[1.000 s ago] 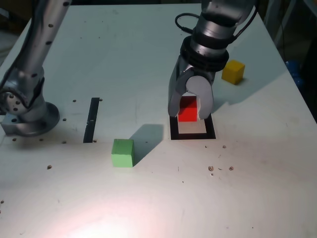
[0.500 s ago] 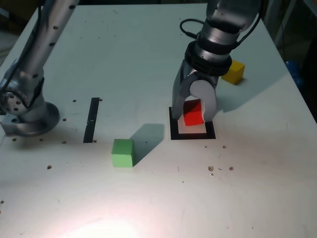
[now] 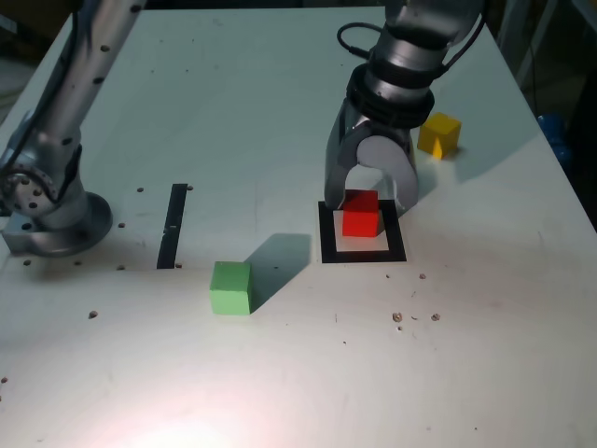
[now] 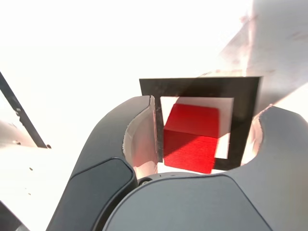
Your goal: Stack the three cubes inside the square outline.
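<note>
The red cube (image 3: 360,215) rests flat on the pale centre of the square outline (image 3: 326,245). My gripper (image 3: 369,200) straddles it from behind, open, with a gap on each side of the cube. The wrist view shows the same: red cube (image 4: 190,137) inside the black border (image 4: 202,86), between my spread fingers (image 4: 137,139). The green cube (image 3: 230,287) lies on the table towards the exterior view's left of the square. The yellow cube (image 3: 438,134) sits behind the gripper, to the exterior view's right.
A thin black strip (image 3: 173,224) lies on the table at the exterior view's left, and shows as the strip (image 4: 19,113) in the wrist view. The arm's base (image 3: 51,219) stands at the far left. Small screw holes dot the white table (image 3: 280,373).
The jaws have spread apart and let go of the red cube. It hung tilted between the fingers half a second ago and now sits flat in the square.
</note>
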Motion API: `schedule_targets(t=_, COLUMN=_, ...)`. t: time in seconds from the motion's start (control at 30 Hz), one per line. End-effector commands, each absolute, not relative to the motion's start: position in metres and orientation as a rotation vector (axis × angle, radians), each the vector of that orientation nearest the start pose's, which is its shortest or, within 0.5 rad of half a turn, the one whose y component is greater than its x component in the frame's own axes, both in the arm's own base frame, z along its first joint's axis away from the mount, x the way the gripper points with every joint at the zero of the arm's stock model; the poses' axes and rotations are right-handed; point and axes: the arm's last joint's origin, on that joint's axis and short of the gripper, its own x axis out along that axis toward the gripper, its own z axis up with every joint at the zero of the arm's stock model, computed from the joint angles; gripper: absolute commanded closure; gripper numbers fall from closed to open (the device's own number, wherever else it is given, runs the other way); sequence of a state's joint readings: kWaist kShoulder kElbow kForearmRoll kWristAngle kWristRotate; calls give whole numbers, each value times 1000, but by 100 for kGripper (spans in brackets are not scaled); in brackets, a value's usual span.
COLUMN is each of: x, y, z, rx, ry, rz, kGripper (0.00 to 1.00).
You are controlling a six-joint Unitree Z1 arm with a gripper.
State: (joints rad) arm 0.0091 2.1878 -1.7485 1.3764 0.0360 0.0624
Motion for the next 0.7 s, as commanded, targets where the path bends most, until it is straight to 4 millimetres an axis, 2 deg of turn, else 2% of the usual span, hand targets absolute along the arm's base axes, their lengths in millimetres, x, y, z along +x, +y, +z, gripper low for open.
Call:
schedule_targets(t=0.0, x=395, y=12, z=240, rx=75, ry=1798, rz=-21, kGripper=0)
schedule_targets(t=0.27, x=406, y=49, z=261, rx=100, ry=1745, rz=-14, kGripper=1)
schedule_targets(t=0.43, x=416, y=71, z=263, rx=114, ry=1731, rz=-34, kGripper=0)
schedule_targets(t=0.67, x=428, y=89, z=261, rx=310, ry=1701, rz=-173, kGripper=0)
